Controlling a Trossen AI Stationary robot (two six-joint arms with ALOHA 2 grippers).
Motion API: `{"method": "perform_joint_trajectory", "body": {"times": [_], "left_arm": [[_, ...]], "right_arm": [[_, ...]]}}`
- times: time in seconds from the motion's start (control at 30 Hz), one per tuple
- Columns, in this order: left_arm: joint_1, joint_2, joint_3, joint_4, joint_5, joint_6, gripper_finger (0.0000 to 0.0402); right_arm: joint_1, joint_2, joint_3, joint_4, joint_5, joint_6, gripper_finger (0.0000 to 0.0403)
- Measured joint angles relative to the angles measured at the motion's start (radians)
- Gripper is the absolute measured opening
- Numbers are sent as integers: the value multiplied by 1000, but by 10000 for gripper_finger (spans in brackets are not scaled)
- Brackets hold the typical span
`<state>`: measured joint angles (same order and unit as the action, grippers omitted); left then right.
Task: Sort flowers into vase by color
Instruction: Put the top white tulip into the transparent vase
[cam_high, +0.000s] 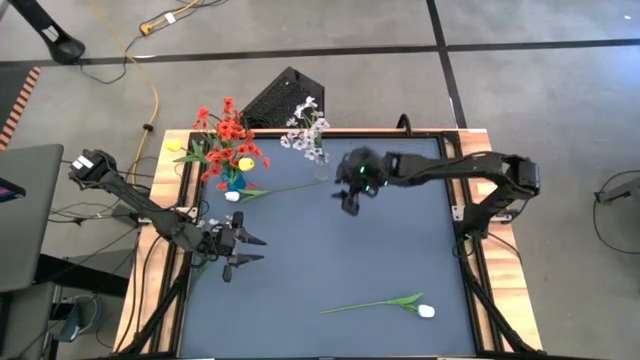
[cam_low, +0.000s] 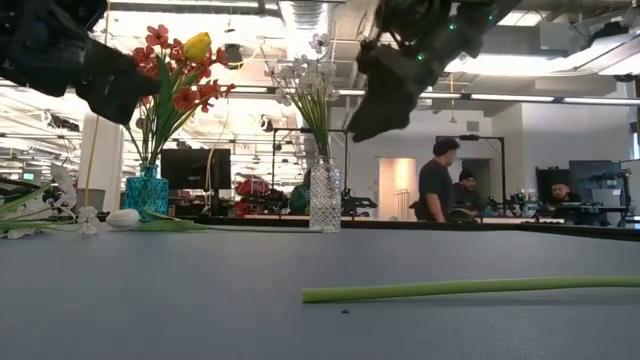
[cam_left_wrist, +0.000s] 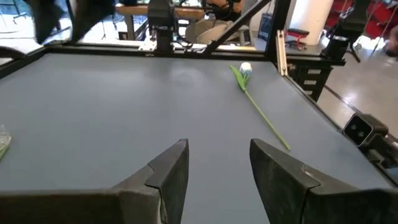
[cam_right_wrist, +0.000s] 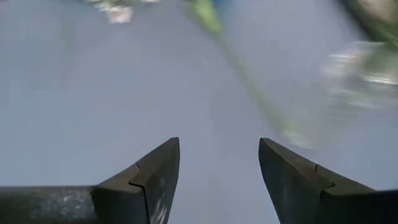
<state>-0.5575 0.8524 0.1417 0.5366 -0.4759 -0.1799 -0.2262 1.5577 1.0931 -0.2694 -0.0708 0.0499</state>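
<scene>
A teal vase (cam_high: 232, 181) (cam_low: 147, 190) at the far left holds red blossoms and a yellow tulip (cam_low: 197, 45). Beside it, a clear glass vase (cam_high: 320, 170) (cam_low: 324, 197) holds small white blossoms. One white tulip (cam_high: 232, 196) (cam_low: 123, 218) lies by the teal vase, its stem reaching toward the glass vase. Another white tulip (cam_high: 425, 311) (cam_left_wrist: 245, 68) lies near the near edge. My left gripper (cam_high: 245, 250) (cam_left_wrist: 217, 149) is open, raised over the table's left side. My right gripper (cam_high: 350, 200) (cam_right_wrist: 217, 149) is open, raised above the table near the glass vase.
A white spray with green leaves (cam_low: 60, 205) lies at the table's left side by my left arm. A yellow bud (cam_high: 175, 146) sits at the far left corner. A black box (cam_high: 280, 100) stands behind the table. People sit in the room beyond (cam_low: 437, 180). The table's middle (cam_high: 340, 260) is bare.
</scene>
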Motion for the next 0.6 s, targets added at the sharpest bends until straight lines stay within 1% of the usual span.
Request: {"method": "perform_joint_trajectory", "body": {"times": [0.07, 0.13, 0.2, 0.37, 0.5, 0.6], "left_arm": [[0, 0, 0, -5, 0, 0, 159], [0, 0, 0, -5, 0, 0, 159], [0, 0, 0, -8, -6, -4, 159], [0, 0, 0, -70, -80, -68, 159], [0, -1, 6, -87, -79, -87, 159], [0, -1, 25, -82, -65, -65, 159]], "right_arm": [[53, 42, 0, 36, 21, 2, 246], [96, 99, 0, 135, 64, 15, 246], [124, 157, 0, 215, 73, 18, 246], [149, 261, 50, 395, 73, 6, 246], [149, 375, 111, 536, 73, 34, 246], [160, 476, 178, 558, 74, 47, 246]]}}
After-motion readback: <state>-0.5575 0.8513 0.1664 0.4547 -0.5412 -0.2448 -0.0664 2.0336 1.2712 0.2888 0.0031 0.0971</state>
